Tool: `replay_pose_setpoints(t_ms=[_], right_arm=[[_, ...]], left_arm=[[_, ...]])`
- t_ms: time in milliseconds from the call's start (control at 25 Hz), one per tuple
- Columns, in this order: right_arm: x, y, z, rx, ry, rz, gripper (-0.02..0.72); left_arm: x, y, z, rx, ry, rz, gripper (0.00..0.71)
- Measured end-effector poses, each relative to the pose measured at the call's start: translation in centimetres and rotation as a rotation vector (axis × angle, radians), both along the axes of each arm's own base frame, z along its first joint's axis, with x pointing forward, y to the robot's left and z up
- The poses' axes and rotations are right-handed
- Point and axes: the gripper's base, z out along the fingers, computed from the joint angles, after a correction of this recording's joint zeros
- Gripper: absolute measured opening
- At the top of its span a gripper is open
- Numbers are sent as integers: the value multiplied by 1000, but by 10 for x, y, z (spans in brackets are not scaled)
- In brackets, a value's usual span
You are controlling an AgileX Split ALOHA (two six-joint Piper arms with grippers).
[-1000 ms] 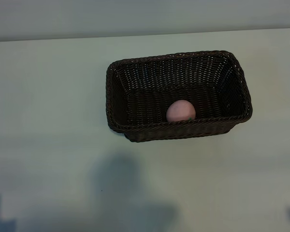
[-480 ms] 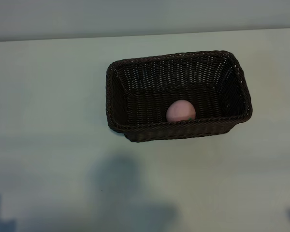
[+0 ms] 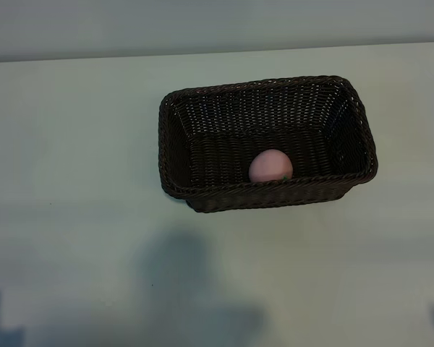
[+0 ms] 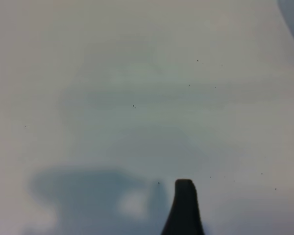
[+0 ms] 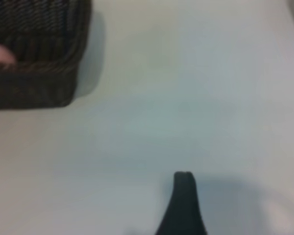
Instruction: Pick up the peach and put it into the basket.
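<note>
Pale and bare, the table carries only the basket, which sits toward its far side. The peach lies inside the basket, on its floor, resting against the near long wall, roughly at the middle of that wall's length.

Over the last second nothing has shifted: the basket and the peach sit where they did, and neither arm has come into the exterior view. That stillness reads as the end of the job, with the fruit delivered and both arms drawn back to the near edge of the table.

The left gripper hangs over empty table, one dark fingertip showing, nothing between or near its fingers; they stand spread apart and hold nothing. The right gripper is the same, fingers parted and empty, over bare table. From its wrist view the basket's corner lies well ahead of the fingers and off to one side, with a sliver of pink peach just visible behind the rim.

As a judgement, the task looks complete; no further move seems called for beyond staying parked.
</note>
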Motion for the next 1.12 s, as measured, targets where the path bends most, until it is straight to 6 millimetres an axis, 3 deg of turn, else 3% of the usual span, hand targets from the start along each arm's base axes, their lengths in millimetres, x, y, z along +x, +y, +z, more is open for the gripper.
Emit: replay_pose_setpoints(t_ms=[1120], right_arm=[[0,-3,0,12,-6,-46,560]], left_arm=[[0,0,0,0,0,0,592]])
